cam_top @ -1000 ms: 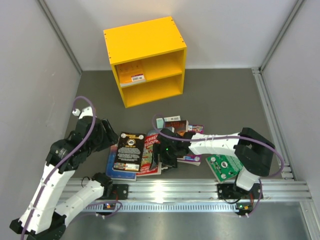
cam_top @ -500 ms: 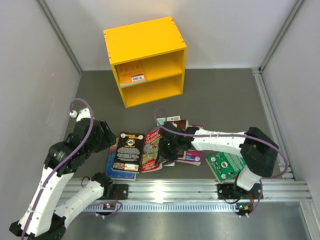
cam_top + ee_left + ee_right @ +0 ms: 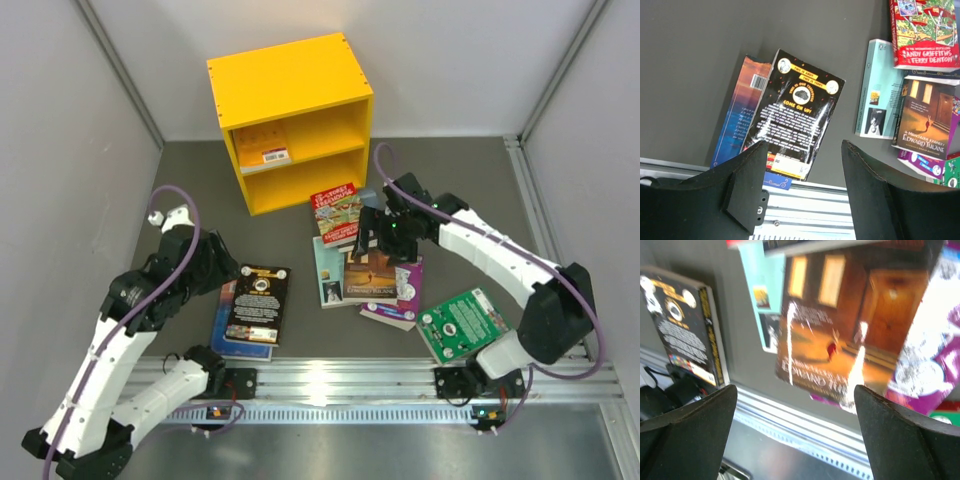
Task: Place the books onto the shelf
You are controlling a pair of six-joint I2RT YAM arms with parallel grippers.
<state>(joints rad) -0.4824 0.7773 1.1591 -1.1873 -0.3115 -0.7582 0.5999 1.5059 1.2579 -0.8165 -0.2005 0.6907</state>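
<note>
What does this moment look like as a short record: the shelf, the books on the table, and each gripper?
shelf: yellow shelf, shelved book lying flat in its upper compartment
left pile: black book lying on blue book
right group: red-and-white book, teal book, brown book, purple book, green book, some overlapping
left gripper: open, above black book, holding nothing
right gripper: open, above brown book, holding nothing
</note>
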